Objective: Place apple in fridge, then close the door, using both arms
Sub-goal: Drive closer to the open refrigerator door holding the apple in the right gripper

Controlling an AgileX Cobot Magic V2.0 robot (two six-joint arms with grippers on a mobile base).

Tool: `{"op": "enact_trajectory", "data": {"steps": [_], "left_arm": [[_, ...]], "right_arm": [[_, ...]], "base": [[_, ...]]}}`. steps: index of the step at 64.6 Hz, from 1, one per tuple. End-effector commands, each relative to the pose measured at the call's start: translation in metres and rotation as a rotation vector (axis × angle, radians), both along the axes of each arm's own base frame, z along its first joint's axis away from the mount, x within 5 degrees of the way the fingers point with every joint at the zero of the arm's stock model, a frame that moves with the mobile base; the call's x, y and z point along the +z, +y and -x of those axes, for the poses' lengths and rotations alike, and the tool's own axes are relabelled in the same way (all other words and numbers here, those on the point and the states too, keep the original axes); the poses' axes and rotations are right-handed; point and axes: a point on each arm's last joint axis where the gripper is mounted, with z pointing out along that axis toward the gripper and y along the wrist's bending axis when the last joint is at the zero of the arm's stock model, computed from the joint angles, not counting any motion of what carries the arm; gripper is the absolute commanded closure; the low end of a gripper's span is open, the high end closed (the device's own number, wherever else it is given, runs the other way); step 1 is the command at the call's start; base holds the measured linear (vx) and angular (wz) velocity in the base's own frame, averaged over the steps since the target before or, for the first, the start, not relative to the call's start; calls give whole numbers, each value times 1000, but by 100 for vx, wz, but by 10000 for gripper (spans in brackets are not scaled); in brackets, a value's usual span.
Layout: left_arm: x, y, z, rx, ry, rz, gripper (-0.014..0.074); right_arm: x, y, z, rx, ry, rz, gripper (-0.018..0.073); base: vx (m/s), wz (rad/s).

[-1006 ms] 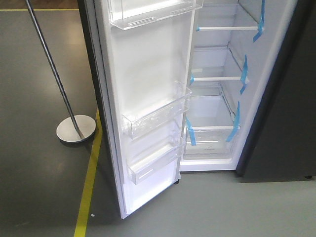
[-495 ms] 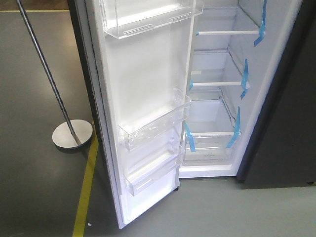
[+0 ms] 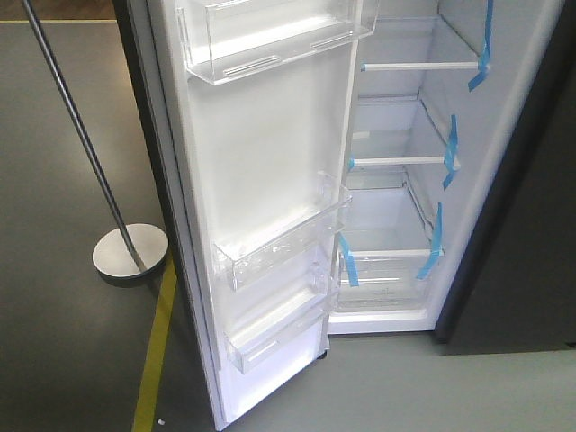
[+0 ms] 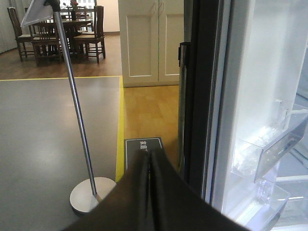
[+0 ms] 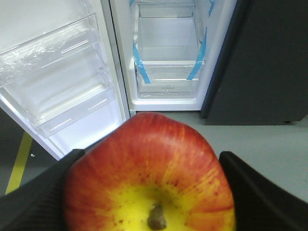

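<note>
Fridge open, door swung wide | apple outside fridge, over floor facing lower drawer, dimple toward camera | right gripper: fingers pinching apple on both sides | left gripper: fingers pressed together, near door's outer edge | pole stand on floor beside door

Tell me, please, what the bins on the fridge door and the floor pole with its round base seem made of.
The door bins look like clear hard plastic, glossy: the white door shows through them and their edges catch light. The pole and its round base look like metal, perhaps brushed steel: silvery grey with a dull sheen.
</note>
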Motion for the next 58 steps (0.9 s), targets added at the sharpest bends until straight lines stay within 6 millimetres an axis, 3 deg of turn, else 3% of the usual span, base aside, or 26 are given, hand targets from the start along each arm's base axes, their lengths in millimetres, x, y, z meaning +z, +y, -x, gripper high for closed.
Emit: {"op": "enact_trajectory", "data": {"steps": [1, 58], "left_arm": [[1, -1, 0, -15, -72, 5, 601], [1, -1, 0, -15, -72, 5, 601]], "right_arm": [[14, -1, -3, -8, -94, 5, 543], [14, -1, -3, -8, -95, 5, 543]], "base": [[6, 1], [5, 1]]}}
